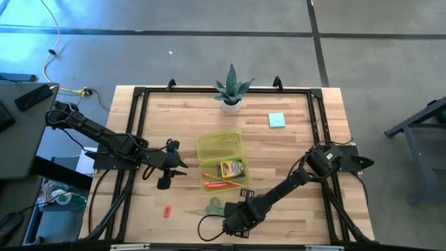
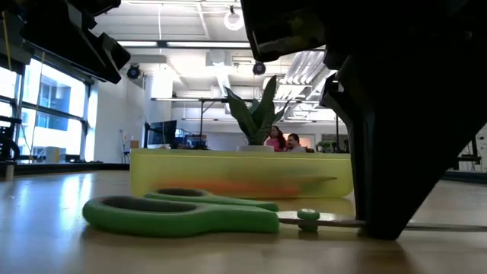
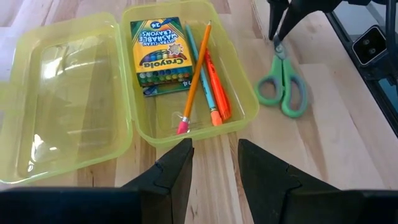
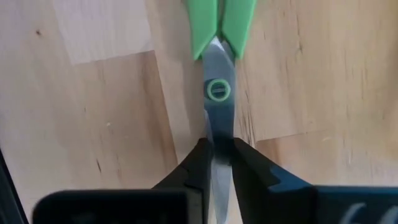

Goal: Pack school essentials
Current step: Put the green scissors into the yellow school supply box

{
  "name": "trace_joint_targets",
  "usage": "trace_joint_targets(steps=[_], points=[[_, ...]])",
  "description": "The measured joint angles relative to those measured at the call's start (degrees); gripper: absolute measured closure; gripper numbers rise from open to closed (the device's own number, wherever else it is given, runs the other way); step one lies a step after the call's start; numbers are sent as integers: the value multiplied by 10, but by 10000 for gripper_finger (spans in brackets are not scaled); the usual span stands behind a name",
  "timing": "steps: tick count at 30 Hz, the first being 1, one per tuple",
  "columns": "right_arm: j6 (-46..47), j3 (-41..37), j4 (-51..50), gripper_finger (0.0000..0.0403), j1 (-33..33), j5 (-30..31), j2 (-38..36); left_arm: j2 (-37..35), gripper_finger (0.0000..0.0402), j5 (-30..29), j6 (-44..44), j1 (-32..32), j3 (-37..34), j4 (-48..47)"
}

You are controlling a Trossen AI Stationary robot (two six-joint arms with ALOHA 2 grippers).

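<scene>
The open case [image 1: 220,148] is set mid-table, with a crayon box [image 1: 232,169] and pencils [image 1: 221,177] inside. Scissors [image 1: 219,206] are laid nearer, an eraser [image 1: 167,210] left, plant [image 1: 231,90] and notepad [image 1: 277,120] farther.

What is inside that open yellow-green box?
The box holds a crayon pack, a pencil, an orange pen and a blue pen. A green box beneath the pack is partly covered.

The green-handled scissors [image 3: 283,87] lie flat and closed on the table near its front edge, blades pinched between dark fingers. An orange pencil [image 3: 197,74], pens and a yellow crayon box [image 3: 158,56] lie in the open case. The light-blue notepad [image 1: 277,120] lies far right, the red eraser [image 1: 167,210] front left.
</scene>
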Motion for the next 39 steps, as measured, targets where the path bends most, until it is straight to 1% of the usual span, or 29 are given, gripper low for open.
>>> trace_joint_targets(steps=[3,6,22,26,32,39], points=[[-3,0,-1,386,0,1,0,0,282,0,0,0,0,0],[-5,-1,-3,393,0,1,0,0,282,-1,0,0,0,0],[-19,-1,10,402,18,16,0,0,282,-1,0,0,0,0],[-19,3,8,402,27,36,0,0,282,-1,0,0,0,0],[-20,35,-15,402,40,68,4,0,282,-1,0,0,0,0],[-19,38,-16,402,42,69,4,0,282,-1,-2,0,0,0]])
